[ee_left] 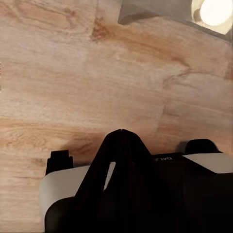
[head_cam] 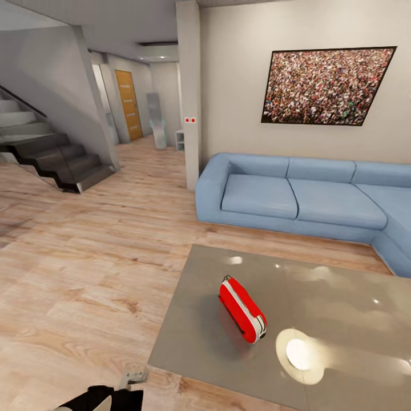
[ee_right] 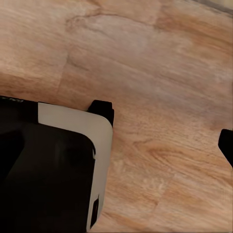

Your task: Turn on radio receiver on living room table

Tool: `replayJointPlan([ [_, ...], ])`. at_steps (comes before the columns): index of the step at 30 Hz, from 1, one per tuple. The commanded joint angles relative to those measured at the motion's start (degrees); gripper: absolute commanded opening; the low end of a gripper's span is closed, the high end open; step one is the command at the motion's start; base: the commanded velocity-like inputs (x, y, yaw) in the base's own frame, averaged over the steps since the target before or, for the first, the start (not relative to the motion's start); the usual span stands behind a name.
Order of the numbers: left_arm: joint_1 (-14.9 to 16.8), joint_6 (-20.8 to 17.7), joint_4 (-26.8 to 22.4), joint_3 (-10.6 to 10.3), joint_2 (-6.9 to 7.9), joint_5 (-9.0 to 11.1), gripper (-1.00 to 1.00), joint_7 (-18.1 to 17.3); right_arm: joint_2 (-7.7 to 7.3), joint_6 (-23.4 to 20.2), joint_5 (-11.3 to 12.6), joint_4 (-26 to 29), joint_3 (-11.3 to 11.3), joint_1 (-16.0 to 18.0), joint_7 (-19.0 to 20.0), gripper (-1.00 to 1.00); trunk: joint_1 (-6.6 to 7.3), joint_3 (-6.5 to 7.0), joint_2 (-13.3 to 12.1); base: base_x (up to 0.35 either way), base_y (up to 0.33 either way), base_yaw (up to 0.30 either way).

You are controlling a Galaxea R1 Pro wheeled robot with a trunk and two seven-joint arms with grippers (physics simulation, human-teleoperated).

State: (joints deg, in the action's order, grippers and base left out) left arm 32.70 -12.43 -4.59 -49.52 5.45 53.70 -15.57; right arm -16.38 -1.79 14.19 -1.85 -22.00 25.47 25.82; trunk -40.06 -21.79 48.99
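The radio receiver, a bright-red oblong box with white stripes and a thin black handle, lies on the glossy grey-brown table, near the middle of its left half. No gripper is near it. My left arm shows at the bottom edge of the head view, short of the table's near corner. In the left wrist view the left gripper points down at the wood floor, its black fingers pressed together into one tip, with nothing held. A corner of the table lies ahead of it.
A long blue corner sofa stands behind the table under a framed crowd picture. Dark stairs rise at the left, past a pillar. Light wood floor spreads left of the table. My own base sits below the right wrist camera.
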Motion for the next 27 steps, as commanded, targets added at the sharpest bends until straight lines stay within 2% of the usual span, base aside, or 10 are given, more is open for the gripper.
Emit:
replayJointPlan([
  [1,-0.52,0.52,0.25,0.04,-0.02,0.03,-1.0,0.0,0.31,0.45,0.03,-0.01,0.03,-0.46,-0.06,1.0,0.0,0.1,0.0,0.0,0.0,0.0],
  [7,-2.61,1.45,1.03,0.04,-0.08,0.02,-1.0,0.01,1.61,1.33,0.18,0.0,0.03,-3.1,-0.14,1.0,0.0,0.64,0.0,0.0,0.0,0.0],
  [15,-5.51,4.22,1.3,0.04,-0.07,0.09,-1.0,0.05,3.54,1.42,2.25,-0.05,0.03,-5.17,-0.43,1.0,0.0,1.36,0.0,0.0,0.0,0.0],
  [19,-6.91,4.94,1.39,0.08,-0.02,0.16,-1.0,0.09,5.47,1.37,2.46,-0.07,0.03,-5.76,-3.28,1.0,0.0,1.72,0.0,0.0,0.0,0.0],
  [27,-9.65,7.06,1.9,0.04,-0.08,0.13,-1.0,0.1,11.03,1.72,2.51,-0.05,0.03,-8.65,-11.49,1.0,0.0,2.43,0.0,0.0,0.0,0.0],
])
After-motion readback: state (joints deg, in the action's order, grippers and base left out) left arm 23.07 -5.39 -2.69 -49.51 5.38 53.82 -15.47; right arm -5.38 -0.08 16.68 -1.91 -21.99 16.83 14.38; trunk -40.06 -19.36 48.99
